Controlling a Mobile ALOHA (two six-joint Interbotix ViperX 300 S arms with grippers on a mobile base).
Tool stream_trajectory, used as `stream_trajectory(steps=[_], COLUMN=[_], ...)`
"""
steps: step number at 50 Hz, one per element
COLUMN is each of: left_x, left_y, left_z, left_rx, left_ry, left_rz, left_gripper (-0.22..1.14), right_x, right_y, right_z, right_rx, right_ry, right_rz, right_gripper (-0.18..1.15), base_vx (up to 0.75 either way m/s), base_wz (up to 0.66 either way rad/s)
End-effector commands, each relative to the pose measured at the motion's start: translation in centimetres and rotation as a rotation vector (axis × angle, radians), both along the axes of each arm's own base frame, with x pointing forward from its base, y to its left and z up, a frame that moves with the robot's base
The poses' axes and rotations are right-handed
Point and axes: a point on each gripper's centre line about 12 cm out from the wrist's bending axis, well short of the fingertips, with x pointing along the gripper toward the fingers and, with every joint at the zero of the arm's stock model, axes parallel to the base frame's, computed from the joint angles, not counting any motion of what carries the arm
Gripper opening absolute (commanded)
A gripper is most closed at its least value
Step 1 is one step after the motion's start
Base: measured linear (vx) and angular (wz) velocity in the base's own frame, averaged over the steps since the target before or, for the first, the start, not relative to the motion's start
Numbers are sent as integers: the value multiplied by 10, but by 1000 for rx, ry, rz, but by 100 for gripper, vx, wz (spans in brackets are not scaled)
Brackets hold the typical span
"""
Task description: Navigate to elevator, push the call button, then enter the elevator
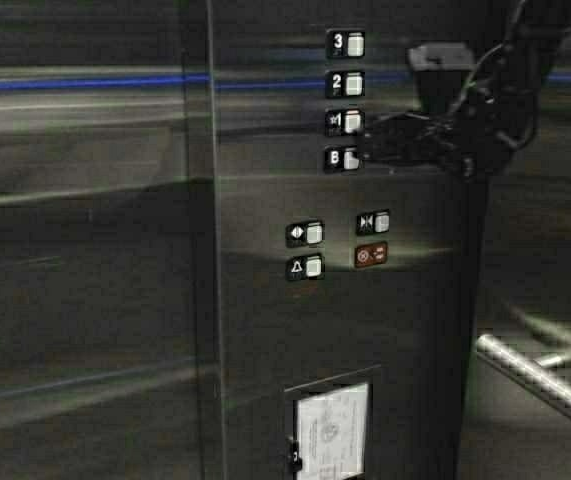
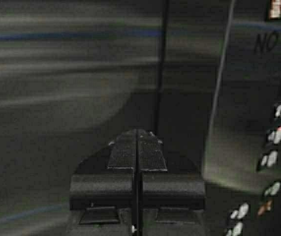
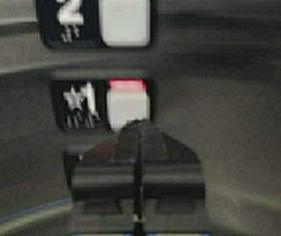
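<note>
You face brushed-steel wall panels inside the elevator (image 1: 85,200), with a dark button panel (image 1: 405,330) set in the steel ahead. The right gripper (image 3: 139,124) reaches to the floor buttons with its fingers pressed together, holding nothing; closed this way they form one narrow tip, suited to pushing a small square key. That tip sits at the floor 1 button (image 3: 127,105), whose upper edge glows red, just below the floor 2 button (image 3: 124,22). Whether it touches cannot be told. The left gripper (image 2: 137,140) waits low, fingers likewise closed and empty. The call button is not visible. A ribbed handrail (image 1: 540,385) crosses the lower right.
</note>
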Motion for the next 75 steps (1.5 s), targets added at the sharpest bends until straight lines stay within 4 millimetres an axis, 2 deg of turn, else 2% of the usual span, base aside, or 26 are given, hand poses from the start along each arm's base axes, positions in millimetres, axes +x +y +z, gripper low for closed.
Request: stream_trajectory(steps=[1,11,23,42,53,65,75], left_x=[-1,-2,-3,-6,-6,-6,-3], left_y=[0,0,0,0,1,1,1], left_z=[6,6,7,8,11,8,4], left_rx=[-6,-15,-26,-39,-45,-43,-40], left_ry=[-22,-25,-26,-39,-44,-37,-15], left_rz=[-3,-4,-4,-5,-4,-1,0], left_gripper=[3,3,3,3,3,3,3], right_x=[-16,-42,-70,-114,-132,-138,-150], right_y=[-2,-8,-20,-35,-21,-8,-2], right_z=[37,58,104,149,168,183,207], right_rx=[26,43,100,7,-39,-30,-10], right_ry=[-67,-70,-100,42,127,227,249], right_rz=[3,-2,-41,-95,-71,-70,-58], right_gripper=[6,6,6,6,6,6,6], base_vx=[0,0,0,-2,-6,-10,-10], base_wz=[0,0,0,-1,2,7,13])
